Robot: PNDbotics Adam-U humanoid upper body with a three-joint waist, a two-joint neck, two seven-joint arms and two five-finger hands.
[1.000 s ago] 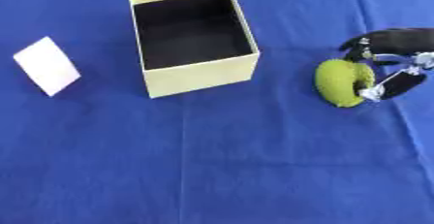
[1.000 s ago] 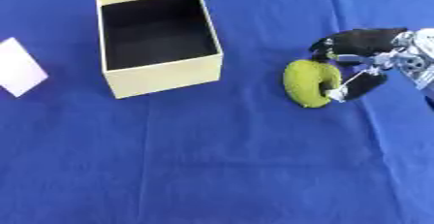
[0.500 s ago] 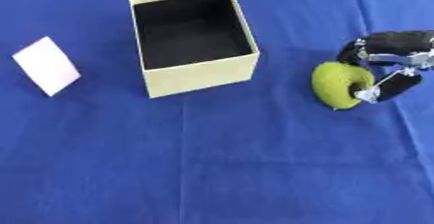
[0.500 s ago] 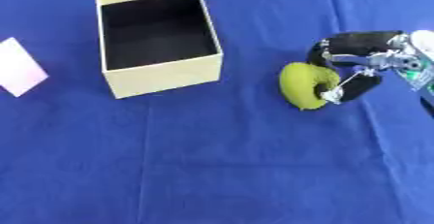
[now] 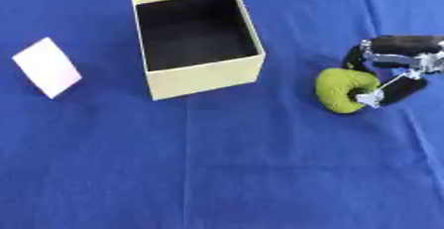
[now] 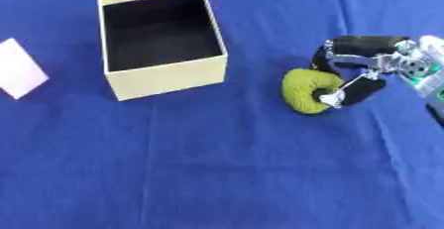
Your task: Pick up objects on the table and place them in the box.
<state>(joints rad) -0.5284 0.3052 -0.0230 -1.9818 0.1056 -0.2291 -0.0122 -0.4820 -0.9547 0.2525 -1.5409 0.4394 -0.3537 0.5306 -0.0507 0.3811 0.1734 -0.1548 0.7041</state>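
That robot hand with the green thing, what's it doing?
The robot's right hand has its fingers curled round a yellow-green ring-shaped object, which sits on the blue tablecloth to the right of the open yellow box. The box looks empty inside, so nothing has gone in yet. A white card lies untouched on the box's far left. The left hand isn't in view.

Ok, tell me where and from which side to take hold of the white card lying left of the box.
The white card lies alone on the blue cloth, well left of the pale yellow box, offering a raised face. Probably best pinched at one long edge, coming from above on the robot's left. The right hand is curled round the round green object, so the left hand, not in view, suits.
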